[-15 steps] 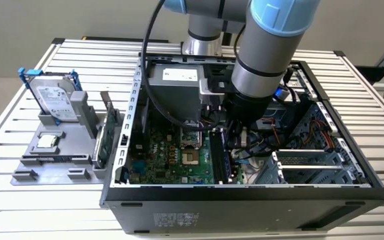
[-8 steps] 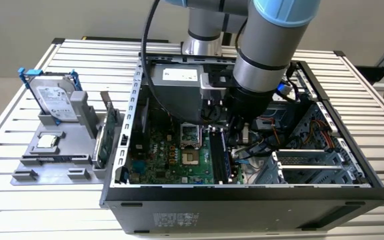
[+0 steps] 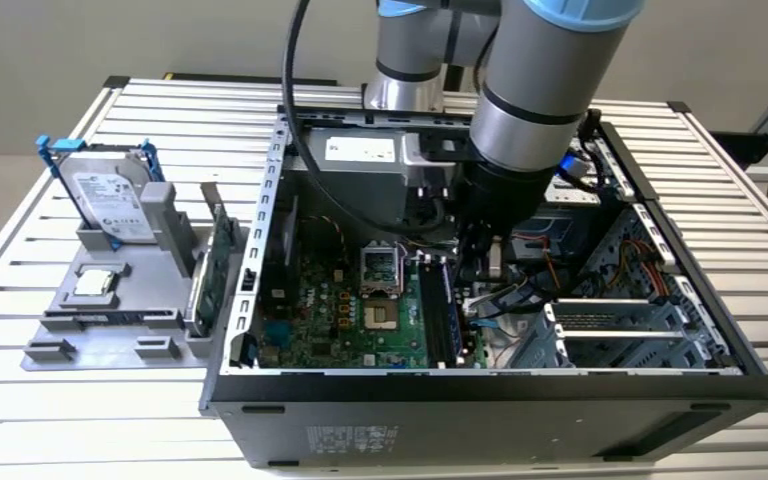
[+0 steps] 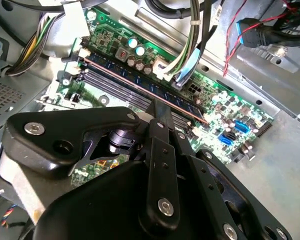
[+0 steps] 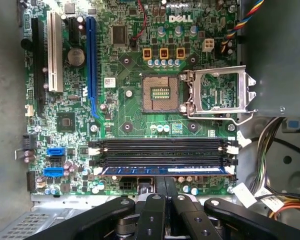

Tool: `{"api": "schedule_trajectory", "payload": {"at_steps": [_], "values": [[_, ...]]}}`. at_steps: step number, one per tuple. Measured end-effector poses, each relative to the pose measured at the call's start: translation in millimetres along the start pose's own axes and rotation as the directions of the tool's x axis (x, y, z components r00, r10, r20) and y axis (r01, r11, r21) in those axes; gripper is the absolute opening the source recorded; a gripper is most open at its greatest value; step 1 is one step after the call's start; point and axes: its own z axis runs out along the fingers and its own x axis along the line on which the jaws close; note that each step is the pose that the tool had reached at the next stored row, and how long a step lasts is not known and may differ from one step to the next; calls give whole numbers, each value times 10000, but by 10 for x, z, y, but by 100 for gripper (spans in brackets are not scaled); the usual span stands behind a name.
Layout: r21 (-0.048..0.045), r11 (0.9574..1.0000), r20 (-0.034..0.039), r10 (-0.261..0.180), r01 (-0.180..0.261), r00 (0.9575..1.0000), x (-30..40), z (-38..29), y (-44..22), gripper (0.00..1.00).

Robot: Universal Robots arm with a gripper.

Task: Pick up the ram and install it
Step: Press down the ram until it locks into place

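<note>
— Ram (image 5: pixel 165 170) location?

— Standing on edge in the memory slot nearest my gripper (image 5: pixel 162 187) on the motherboard (image 5: pixel 140 115), beside the empty slots (image 5: pixel 162 146).

— Gripper?

— My fingers are pressed together on the ram's top edge.

— Handling?

— I judge it light, stiff and fragile; hold the long edges, not the chips.

— Room?

— Tight: cables (image 4: pixel 190 45) crowd the computer case (image 3: pixel 491 385), which stands on a slatted table (image 3: pixel 91 420).

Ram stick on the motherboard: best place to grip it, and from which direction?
Take the ram at mid-length on its exposed long edge, clamping across the two flat faces, coming straight down at the motherboard. It stands on edge in a slot, white latches sit at the slot ends, and neighbouring slots run alongside.
</note>
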Motion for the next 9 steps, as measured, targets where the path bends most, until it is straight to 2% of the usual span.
{"api": "schedule_trajectory", "payload": {"at_steps": [9], "values": [[0,10000,0,0,0,10000,3,-102,3,0]]}}
